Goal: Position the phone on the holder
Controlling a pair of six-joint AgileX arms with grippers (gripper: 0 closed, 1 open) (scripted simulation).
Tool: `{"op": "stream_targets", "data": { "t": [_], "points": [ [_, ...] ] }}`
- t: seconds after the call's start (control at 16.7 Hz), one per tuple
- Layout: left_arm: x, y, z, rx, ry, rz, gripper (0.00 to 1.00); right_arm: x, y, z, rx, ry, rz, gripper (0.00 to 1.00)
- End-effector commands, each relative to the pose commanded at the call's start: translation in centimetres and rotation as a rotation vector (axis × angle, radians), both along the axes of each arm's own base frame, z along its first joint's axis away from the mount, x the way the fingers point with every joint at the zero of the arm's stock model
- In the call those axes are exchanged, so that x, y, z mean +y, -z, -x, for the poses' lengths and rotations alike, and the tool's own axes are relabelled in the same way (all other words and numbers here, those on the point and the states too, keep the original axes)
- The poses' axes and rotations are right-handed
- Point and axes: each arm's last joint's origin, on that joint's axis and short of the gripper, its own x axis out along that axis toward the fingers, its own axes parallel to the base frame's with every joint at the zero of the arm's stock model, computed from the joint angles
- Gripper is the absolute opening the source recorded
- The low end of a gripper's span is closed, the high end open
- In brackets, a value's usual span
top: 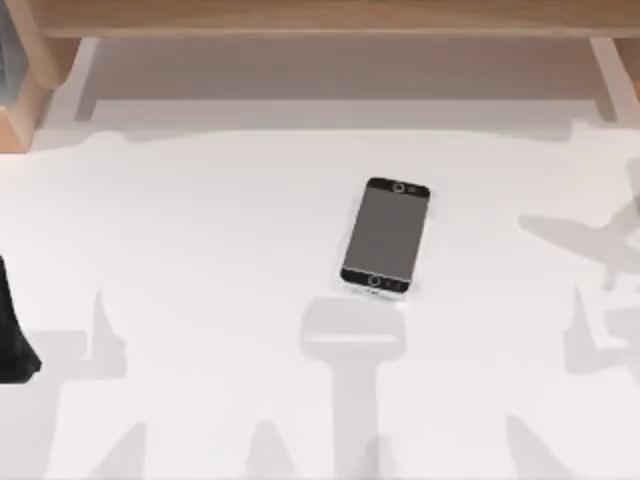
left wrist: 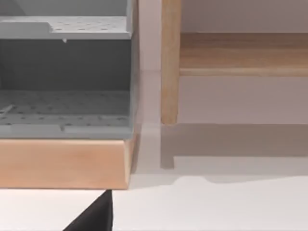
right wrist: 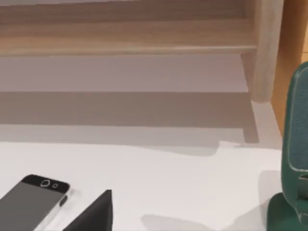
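Observation:
The phone (top: 386, 238) lies flat on the white table (top: 200, 250) a little right of centre, grey screen up and home button toward the front edge. Its top end also appears in the right wrist view as the phone (right wrist: 33, 199), close beside a black part of my right gripper (right wrist: 94, 214). A dark green holder (right wrist: 294, 163) stands upright on the table, some way off from the phone. My left arm (top: 12, 335) is parked at the table's left edge. A black part of my left gripper (left wrist: 94, 216) hangs over bare table.
A wooden shelf frame (top: 320, 20) runs along the back of the table, with a post (right wrist: 264, 48) near the holder. A grey perforated rack (left wrist: 62, 72) on a wooden base (left wrist: 62, 161) stands at the back left.

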Motion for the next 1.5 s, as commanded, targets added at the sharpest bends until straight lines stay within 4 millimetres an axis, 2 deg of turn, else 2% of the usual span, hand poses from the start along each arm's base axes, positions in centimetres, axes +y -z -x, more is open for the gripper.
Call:
{"op": "stream_targets", "data": {
  "t": [0.18,0.36,0.54,0.72,0.9,1.14,1.32,1.5],
  "points": [
    [0.0,0.0,0.0,0.0,0.0,0.0,1.0,1.4,-5.0,-1.2,0.139,-0.116,-0.053,1.0],
    [0.0,0.0,0.0,0.0,0.0,0.0,1.0,3.8,-10.8,-4.0,0.311,-0.221,-0.104,1.0],
    [0.0,0.0,0.0,0.0,0.0,0.0,1.0,7.5,-15.4,-8.5,0.516,-0.289,-0.139,1.0],
    [0.0,0.0,0.0,0.0,0.0,0.0,1.0,12.3,-17.0,-13.8,0.749,-0.304,-0.149,1.0],
    [0.0,0.0,0.0,0.0,0.0,0.0,1.0,17.3,-15.4,-18.6,0.981,-0.26,-0.133,1.0],
    [0.0,0.0,0.0,0.0,0.0,0.0,1.0,22.6,-10.6,-23.7,1.227,-0.131,-0.092,1.0],
    [0.0,0.0,0.0,0.0,0.0,0.0,1.0,24.9,-6.5,-26.7,1.339,-0.012,-0.066,1.0],
    [0.0,0.0,0.0,0.0,0.0,0.0,1.0,25.8,-2.8,-29.1,1.401,0.104,-0.05,1.0]
  ]
}}
